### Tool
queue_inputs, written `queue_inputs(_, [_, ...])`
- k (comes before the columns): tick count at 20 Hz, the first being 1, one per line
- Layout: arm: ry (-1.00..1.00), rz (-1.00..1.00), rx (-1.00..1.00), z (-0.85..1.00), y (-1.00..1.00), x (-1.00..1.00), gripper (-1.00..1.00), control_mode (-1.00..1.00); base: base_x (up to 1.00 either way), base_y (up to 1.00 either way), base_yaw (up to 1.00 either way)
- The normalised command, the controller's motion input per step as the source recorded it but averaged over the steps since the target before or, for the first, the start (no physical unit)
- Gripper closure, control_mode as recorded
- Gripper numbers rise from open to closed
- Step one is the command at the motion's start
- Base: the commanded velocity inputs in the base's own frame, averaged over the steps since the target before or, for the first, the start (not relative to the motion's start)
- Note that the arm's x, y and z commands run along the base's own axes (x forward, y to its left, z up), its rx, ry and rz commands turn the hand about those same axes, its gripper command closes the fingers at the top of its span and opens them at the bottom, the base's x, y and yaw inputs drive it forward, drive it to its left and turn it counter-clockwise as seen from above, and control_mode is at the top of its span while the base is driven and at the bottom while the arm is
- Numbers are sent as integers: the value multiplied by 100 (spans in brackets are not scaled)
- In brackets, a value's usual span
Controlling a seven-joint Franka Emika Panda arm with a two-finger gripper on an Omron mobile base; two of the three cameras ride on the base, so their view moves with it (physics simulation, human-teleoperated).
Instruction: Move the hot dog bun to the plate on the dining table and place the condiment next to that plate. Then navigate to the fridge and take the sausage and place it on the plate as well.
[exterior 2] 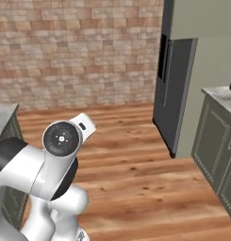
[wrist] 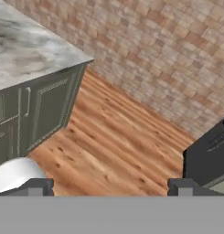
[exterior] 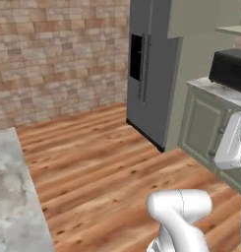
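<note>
The tall grey fridge (exterior: 150,74) stands shut ahead on the right, with its black dispenser panel (exterior: 135,57) facing the room. It also shows at the right in the right base view (exterior 2: 176,89) and as a dark block at the hand view's right edge (wrist: 208,155). My gripper (wrist: 109,187) is open, its two dark fingertips (wrist: 38,185) wide apart with nothing between them, pointing over the wooden floor. The hot dog bun, plate, condiment, sausage and dining table are out of view.
A marble counter (exterior: 9,197) on green cabinets (wrist: 45,109) lies to my left. To the right of the fridge, more green cabinets (exterior: 205,123) carry a black microwave (exterior: 229,69). A brick wall (exterior: 58,54) closes the back. Open wooden floor (exterior: 107,162) stretches toward the fridge.
</note>
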Motion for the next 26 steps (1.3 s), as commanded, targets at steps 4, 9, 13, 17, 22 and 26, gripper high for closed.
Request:
queue_inputs(4, [0, 0, 0, 0, 0, 0, -100, 100, 100, 29, -22])
queue_inputs(9, [0, 0, 0, 0, 0, 0, -100, 100, 100, 7, -10])
queue_inputs(13, [0, 0, 0, 0, 0, 0, -100, 100, 100, -8, 9])
queue_inputs(17, [0, 0, 0, 0, 0, 0, -100, 100, 100, -13, 12])
queue_inputs(22, [0, 0, 0, 0, 0, 0, -100, 100, 100, 0, 0])
queue_inputs(26, [0, 0, 0, 0, 0, 0, -100, 100, 100, 11, -10])
